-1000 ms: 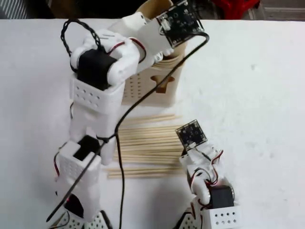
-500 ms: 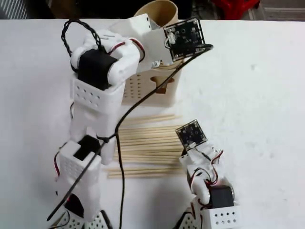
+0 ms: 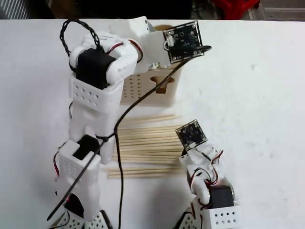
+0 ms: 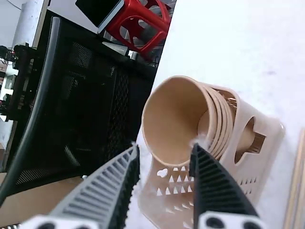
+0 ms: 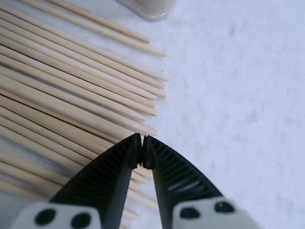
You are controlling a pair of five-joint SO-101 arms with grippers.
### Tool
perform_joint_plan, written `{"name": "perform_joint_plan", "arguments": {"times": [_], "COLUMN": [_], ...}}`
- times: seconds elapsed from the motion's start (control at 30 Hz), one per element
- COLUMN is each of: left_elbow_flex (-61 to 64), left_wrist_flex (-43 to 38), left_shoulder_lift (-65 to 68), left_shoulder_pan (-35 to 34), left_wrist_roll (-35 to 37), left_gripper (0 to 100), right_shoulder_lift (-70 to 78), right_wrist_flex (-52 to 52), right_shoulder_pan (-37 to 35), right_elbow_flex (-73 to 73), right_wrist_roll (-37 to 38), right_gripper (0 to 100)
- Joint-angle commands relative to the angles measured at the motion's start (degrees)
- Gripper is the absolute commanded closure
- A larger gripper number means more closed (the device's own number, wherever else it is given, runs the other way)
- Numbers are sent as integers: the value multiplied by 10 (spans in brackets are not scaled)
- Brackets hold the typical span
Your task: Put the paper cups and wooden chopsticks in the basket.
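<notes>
A stack of tan paper cups [image 4: 176, 119] sits nested in the beige basket [image 4: 259, 138] at the back of the table. My left gripper [image 4: 165, 149] hovers just over the stack's rim, open, its jaws on either side of the top cup's edge. From above, the left arm reaches over the basket [image 3: 152, 90], and a sliver of cup rim [image 3: 164, 27] shows. Several wooden chopsticks [image 3: 147, 143] lie side by side on the table in front of the basket. My right gripper [image 5: 142, 138] is shut and holds nothing, its tips right above the chopsticks [image 5: 71, 71] near their ends.
The white table [image 3: 252, 95] has free room to the right. The left arm's black cable [image 3: 138, 102] hangs across the basket front and the chopsticks. Beyond the table's far edge stand a black mesh chair [image 4: 71, 95] and a red stool [image 4: 143, 24].
The left arm has lowered the raised paper cup into the basket, so it has nearly dropped out of the high view. The right arm has not moved.
</notes>
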Motion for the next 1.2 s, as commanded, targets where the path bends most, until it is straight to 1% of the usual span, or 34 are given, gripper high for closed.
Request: {"name": "perform_joint_plan", "arguments": {"times": [0.0, 0.13, 0.17, 0.2, 0.37, 0.47, 0.53, 0.63, 0.73, 0.87, 1.0, 1.1, 1.17], "left_elbow_flex": [-4, -4, -4, -4, -10, -10, -11, -47, -127, -120, -118, -108, -56], "left_wrist_flex": [-30, -108, -118, -122, -117, -118, -120, -113, -93, -64, -21, 11, 9], "left_shoulder_lift": [-1, 36, 55, 77, 194, 234, 245, 237, 212, 120, 22, -23, -45], "left_shoulder_pan": [-3, -10, -15, -16, -21, -15, -18, -27, -33, -34, -71, -136, -204], "left_wrist_roll": [99, 330, 369, 388, 398, 399, 412, 416, 416, 417, 418, 421, 449], "left_gripper": [839, 849, 849, 849, 849, 849, 849, 849, 849, 849, 849, 849, 849], "right_shoulder_lift": [-2, -2, -2, -2, -2, -2, -2, -2, -2, -2, -2, -2, -2], "right_wrist_flex": [-14, -14, -14, -14, -14, -14, -14, -14, -14, -14, -15, -22, -22], "right_shoulder_pan": [-6, -6, -5, -4, -3, -3, -3, -3, -5, -2, -2, 3, 25], "right_elbow_flex": [-4, -4, -4, -3, -3, -3, -3, -3, -3, -4, -5, -6, -14], "right_wrist_roll": [6, 6, 6, 6, 6, 6, 6, 6, 6, 6, 6, 6, 6], "right_gripper": [981, 981, 981, 981, 981, 981, 981, 981, 981, 981, 981, 981, 981]}}
